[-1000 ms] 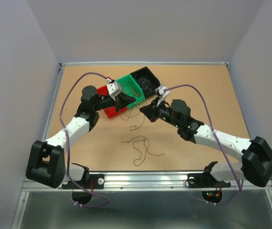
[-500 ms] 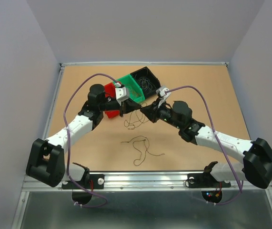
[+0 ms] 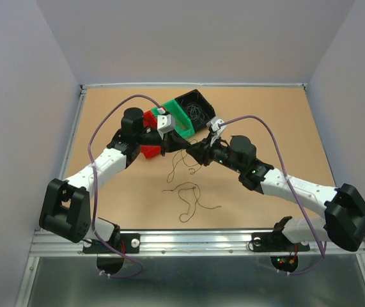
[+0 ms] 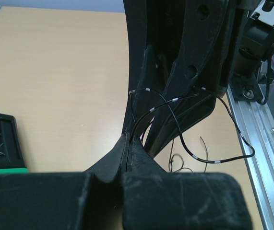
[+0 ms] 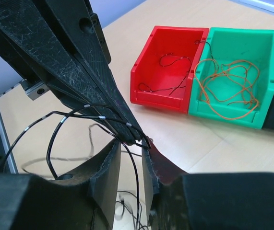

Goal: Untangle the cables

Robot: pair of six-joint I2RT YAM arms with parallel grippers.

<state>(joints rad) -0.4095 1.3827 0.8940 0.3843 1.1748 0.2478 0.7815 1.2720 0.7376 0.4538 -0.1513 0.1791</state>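
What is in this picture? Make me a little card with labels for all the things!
left gripper: shut on the black wire
right gripper: jaws slightly apart, same wire passing between them
red bin: dark wires inside
green bin: orange wires inside
table: loose wires lying between grippers and arm bases

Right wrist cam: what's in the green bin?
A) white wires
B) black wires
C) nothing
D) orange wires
D: a loose tangle of orange wires lies inside the green bin, while the red bin beside it holds a few dark wires.
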